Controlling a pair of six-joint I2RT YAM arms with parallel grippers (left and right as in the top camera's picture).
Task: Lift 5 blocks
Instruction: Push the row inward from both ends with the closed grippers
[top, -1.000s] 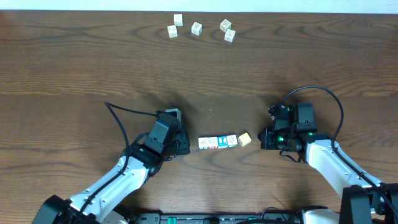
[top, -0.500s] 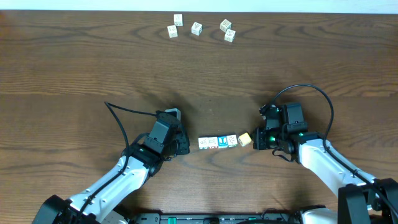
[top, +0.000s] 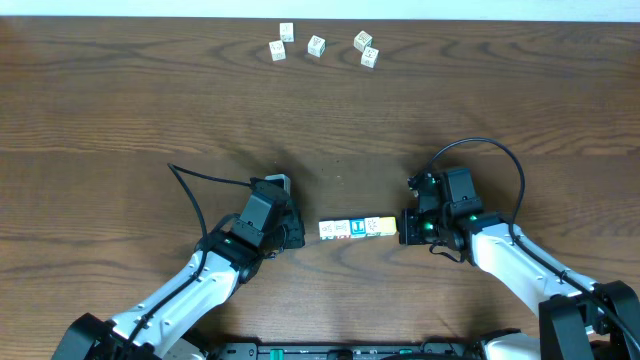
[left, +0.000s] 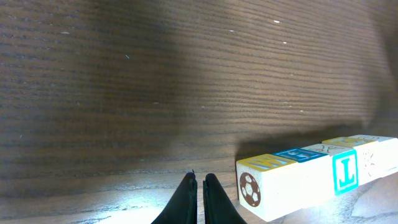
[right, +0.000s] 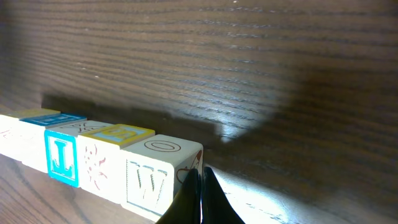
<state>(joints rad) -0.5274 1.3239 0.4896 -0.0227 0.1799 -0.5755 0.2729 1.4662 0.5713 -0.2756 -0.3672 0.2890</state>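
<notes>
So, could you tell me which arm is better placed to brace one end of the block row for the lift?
Right. The right gripper, shut, touches the W block at the row's end; the left gripper, also shut, stands short of the ball-printed block, bare table between.

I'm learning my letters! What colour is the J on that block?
Bright blue, with a blue border, on the block. The right wrist view shows it best.

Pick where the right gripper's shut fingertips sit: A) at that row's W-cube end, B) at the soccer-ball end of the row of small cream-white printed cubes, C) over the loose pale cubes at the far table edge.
A: in the right wrist view the right gripper, shut, sits at the end face of the W cube, last in the row of small cream-white printed cubes.
</notes>
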